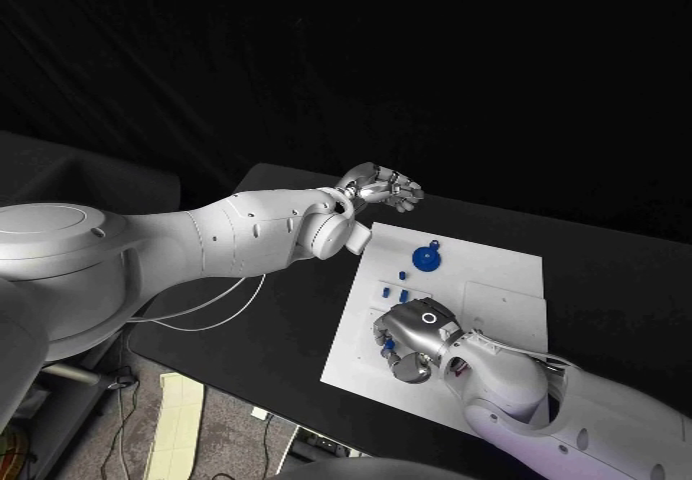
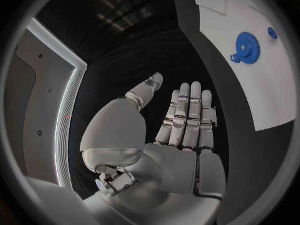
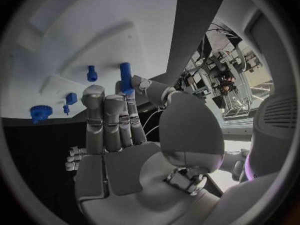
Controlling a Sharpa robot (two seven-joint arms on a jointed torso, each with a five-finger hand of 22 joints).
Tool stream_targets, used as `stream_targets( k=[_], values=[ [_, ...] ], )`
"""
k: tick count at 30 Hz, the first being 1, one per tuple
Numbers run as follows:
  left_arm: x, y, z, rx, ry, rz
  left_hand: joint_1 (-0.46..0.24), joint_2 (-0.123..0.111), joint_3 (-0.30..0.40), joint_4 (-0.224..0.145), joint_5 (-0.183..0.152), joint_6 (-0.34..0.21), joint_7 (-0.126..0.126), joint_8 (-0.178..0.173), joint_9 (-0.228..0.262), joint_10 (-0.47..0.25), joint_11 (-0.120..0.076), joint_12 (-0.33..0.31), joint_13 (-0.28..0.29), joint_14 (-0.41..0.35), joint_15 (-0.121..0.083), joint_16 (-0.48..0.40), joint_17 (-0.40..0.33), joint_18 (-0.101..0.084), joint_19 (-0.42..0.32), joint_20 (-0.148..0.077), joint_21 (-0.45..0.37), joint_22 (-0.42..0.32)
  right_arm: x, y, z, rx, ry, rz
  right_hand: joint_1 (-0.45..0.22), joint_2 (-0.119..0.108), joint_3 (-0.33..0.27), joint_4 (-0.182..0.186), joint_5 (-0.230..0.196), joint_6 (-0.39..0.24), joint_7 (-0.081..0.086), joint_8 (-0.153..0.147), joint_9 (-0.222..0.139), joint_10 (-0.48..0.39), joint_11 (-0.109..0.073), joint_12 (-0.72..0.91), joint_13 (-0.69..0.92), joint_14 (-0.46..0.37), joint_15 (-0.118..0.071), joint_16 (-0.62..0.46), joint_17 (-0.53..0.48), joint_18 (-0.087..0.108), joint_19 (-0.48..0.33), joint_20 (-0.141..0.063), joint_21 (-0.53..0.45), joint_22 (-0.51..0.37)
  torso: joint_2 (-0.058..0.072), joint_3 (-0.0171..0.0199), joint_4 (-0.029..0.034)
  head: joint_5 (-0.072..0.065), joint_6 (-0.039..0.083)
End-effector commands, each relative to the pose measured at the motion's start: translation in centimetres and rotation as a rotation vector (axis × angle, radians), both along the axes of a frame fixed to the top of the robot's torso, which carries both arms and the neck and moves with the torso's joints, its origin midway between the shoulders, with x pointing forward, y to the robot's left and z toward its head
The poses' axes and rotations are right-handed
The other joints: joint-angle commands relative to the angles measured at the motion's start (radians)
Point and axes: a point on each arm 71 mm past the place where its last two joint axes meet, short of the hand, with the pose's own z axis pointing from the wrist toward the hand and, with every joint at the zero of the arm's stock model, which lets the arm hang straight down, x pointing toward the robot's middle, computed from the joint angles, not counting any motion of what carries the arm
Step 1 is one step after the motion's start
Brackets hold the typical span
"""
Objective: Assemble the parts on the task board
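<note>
Your right hand [image 1: 415,340] sits over the near left part of the task board [image 1: 505,290], and in the right wrist view it pinches a blue peg [image 3: 126,78] between thumb and fingertips, the peg standing up past the fingers. So you are mid-carry on one part, I judge, with the seating not yet done.

Your left hand [image 1: 382,186] hovers off the board, beyond its far left corner, over the black table [image 1: 620,270]; its fingers are stretched out and apart, holding nothing.

Further along the board from the right hand stands the blue gear [image 1: 427,258], and between gear and hand lie a few small blue parts [image 1: 394,293].

Next you likely need to bring the peg upright over its socket and press it straight down; which socket I cannot tell from here. Mind the small parts just beside your fingers, which a sideways sweep could knock. The gear is well clear.
</note>
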Motion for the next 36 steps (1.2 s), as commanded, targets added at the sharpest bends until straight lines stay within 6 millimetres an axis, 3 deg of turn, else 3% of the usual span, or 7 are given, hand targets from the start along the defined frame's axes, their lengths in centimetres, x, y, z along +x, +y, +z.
stream_targets(
  k=[1,36],
  values=[
    [0.0,-0.3,0.2,-0.013,-0.004,-0.017,0.0,0.007,-0.004,0.001,0.004,-0.006,0.0,0.006,-0.001,-0.006,-0.001,-0.002,-0.002,0.0,0.004,-0.005,0.002,-0.004,-0.002,0.002,-0.005,0.002,-0.1,0.0,-0.1,-0.012,-0.012,0.01,0.005,0.002,0.004,0.001,0.0,0.006,-0.002,0.002,0.001,0.038,-0.007,0.001,0.027,-0.005,-0.012,0.002,0.0,0.115,-0.001,-0.007,0.006,0.017,0.0,-0.001,-0.0002,0.0,-0.001],
    [-0.1,-0.5,0.1,-0.016,0.0,-0.026,-0.001,0.008,-0.005,0.001,0.003,-0.007,0.0,0.006,-0.002,-0.007,0.0,-0.002,-0.003,0.0,0.004,-0.007,0.004,-0.005,-0.002,0.002,-0.007,0.003,-0.7,0.4,-1.5,-0.045,0.016,0.039,0.004,0.0,0.007,0.001,0.0,0.006,-0.002,0.001,0.002,0.037,-0.006,-0.001,0.027,-0.005,-0.011,0.001,-0.001,0.115,-0.002,-0.008,0.005,0.017,-0.001,0.0,-0.0004,-0.001,-0.008]
  ],
)
